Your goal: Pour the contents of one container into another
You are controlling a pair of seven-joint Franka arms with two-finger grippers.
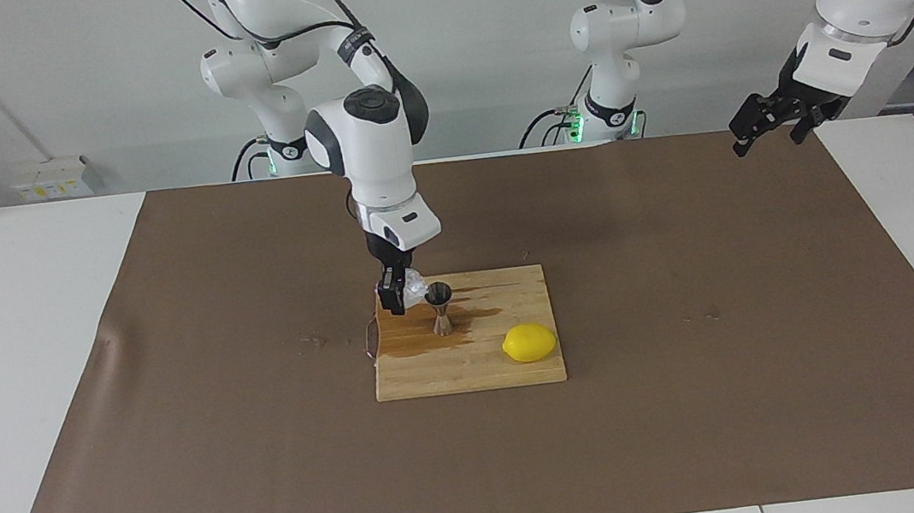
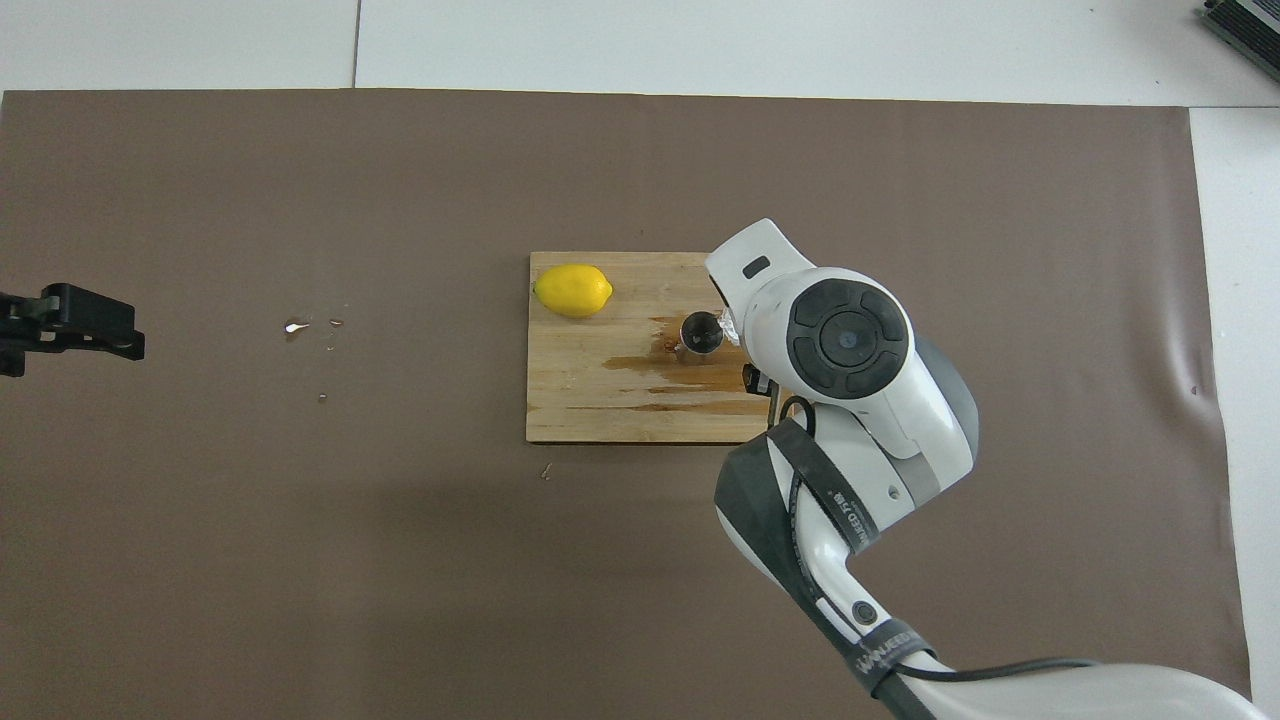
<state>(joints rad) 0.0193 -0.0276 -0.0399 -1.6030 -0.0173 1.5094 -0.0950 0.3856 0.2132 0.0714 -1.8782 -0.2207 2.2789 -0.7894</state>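
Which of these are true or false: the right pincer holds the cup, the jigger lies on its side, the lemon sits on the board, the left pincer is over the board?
1. The right pincer holds the cup tipped at the jigger. True.
2. The jigger lies on its side. False: it stands upright on the cutting board.
3. The lemon sits on the board. True.
4. The left pincer is over the board. False: it waits open near the table's edge, at its own end.

Bright, even light from above. Soft faint shadows lie on the brown mat (image 1: 697, 401). Pictures look sharp, maybe slightly grainy.
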